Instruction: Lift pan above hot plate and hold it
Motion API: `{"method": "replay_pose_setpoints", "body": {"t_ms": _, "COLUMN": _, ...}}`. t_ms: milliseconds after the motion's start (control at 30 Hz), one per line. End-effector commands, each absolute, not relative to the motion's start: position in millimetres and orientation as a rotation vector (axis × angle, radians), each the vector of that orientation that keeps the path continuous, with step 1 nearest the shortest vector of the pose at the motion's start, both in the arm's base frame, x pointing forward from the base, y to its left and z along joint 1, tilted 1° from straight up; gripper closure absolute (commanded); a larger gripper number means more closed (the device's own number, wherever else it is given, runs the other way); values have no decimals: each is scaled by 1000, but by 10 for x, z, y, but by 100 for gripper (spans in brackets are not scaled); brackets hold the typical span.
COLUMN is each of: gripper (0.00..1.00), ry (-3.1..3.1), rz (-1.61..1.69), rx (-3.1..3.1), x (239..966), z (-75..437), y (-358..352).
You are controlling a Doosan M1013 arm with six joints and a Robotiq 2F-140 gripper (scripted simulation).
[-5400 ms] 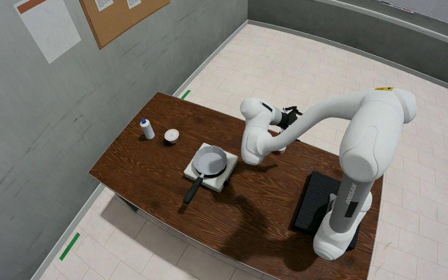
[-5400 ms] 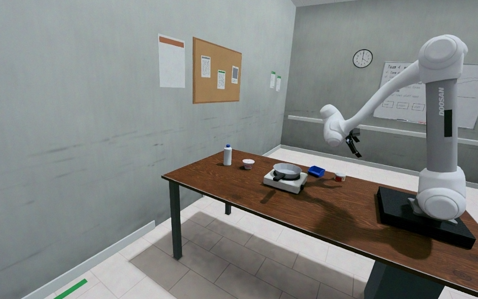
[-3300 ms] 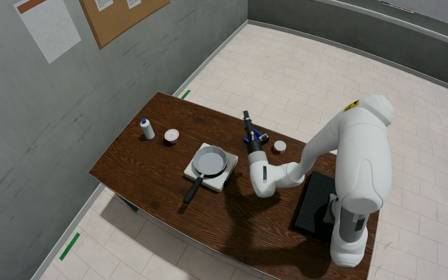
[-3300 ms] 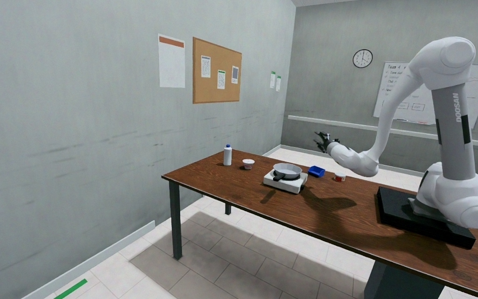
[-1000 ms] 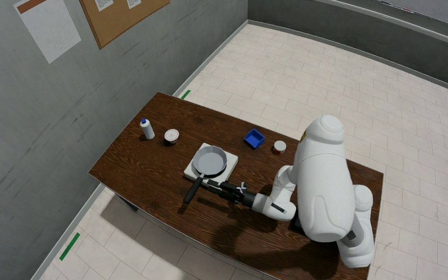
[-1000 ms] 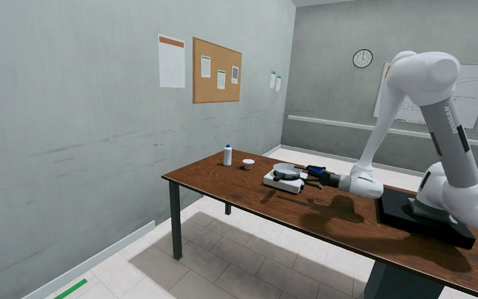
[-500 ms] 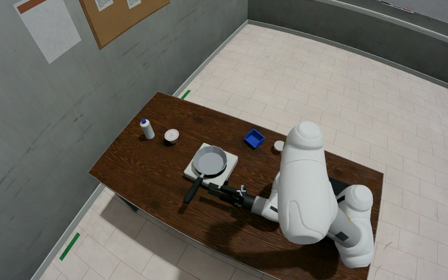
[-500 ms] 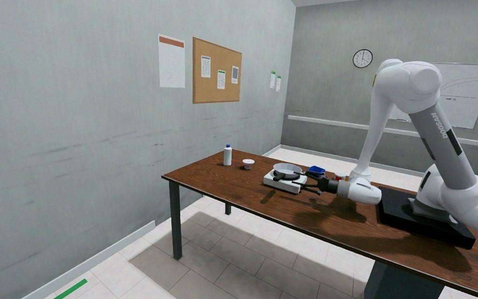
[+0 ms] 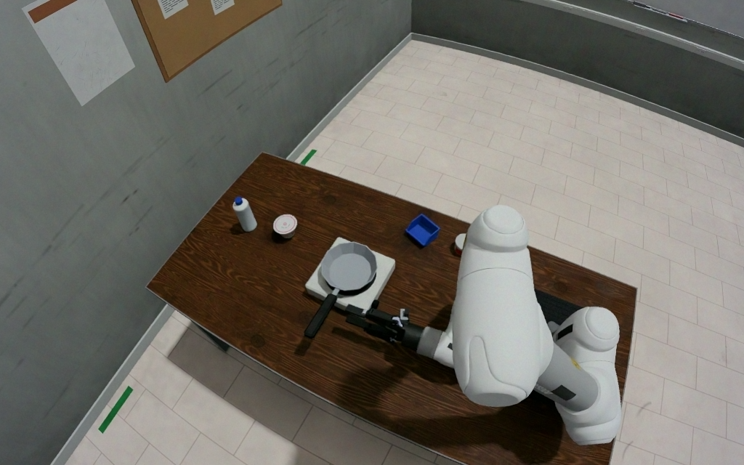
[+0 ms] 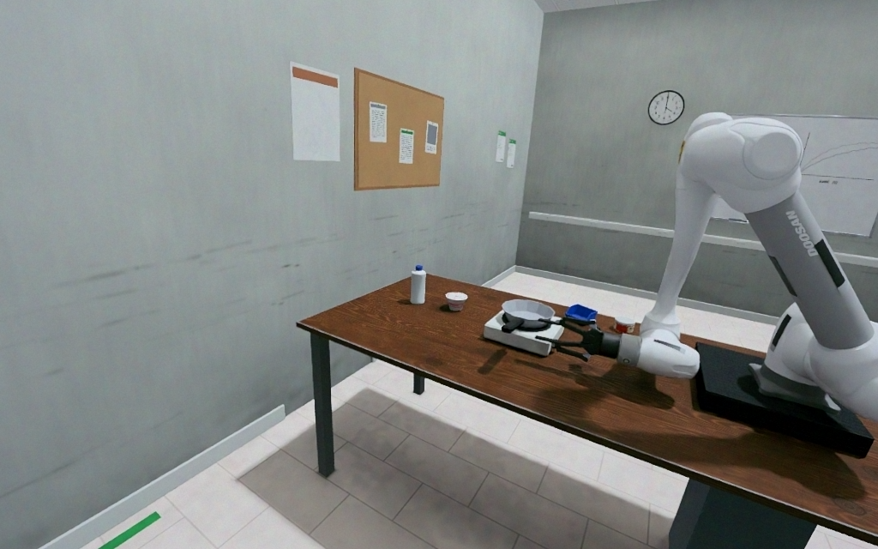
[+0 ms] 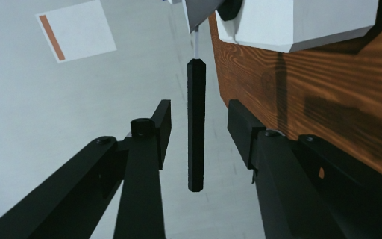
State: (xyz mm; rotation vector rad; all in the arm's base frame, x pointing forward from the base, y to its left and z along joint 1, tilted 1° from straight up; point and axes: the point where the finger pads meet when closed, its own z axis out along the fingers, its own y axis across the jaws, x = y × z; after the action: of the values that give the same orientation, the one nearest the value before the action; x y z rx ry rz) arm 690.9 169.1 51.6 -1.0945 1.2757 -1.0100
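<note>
The grey pan (image 9: 349, 267) sits on the white hot plate (image 9: 383, 263) in the middle of the wooden table. Its black handle (image 9: 320, 314) sticks out over the table toward the front edge. My gripper (image 9: 351, 316) lies low and level just right of the handle, apart from it, and is open with nothing between the fingers. In the wrist view the handle (image 11: 196, 123) shows in the gap between the two black fingers, some way ahead of them, with the hot plate (image 11: 295, 22) at the top right. From the side, the gripper (image 10: 547, 328) is beside the hot plate (image 10: 523, 333).
A white bottle (image 9: 244, 213) and a small cup (image 9: 285, 225) stand at the table's left. A blue bin (image 9: 422, 229) and a red can (image 9: 458, 243) stand behind the hot plate. The arm's black base plate (image 10: 770, 395) is at the right end.
</note>
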Motion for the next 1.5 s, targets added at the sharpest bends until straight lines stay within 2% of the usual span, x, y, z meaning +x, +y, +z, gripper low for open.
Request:
{"method": "replay_pose_setpoints", "body": {"t_ms": 0, "gripper": 59, "ry": 1275, "rz": -1010, "rx": -1094, "x": 6910, "z": 522, "y": 1691}}
{"method": "replay_pose_setpoints", "body": {"t_ms": 1467, "gripper": 59, "ry": 1275, "rz": -1010, "rx": -1094, "x": 7156, "z": 519, "y": 1704}}
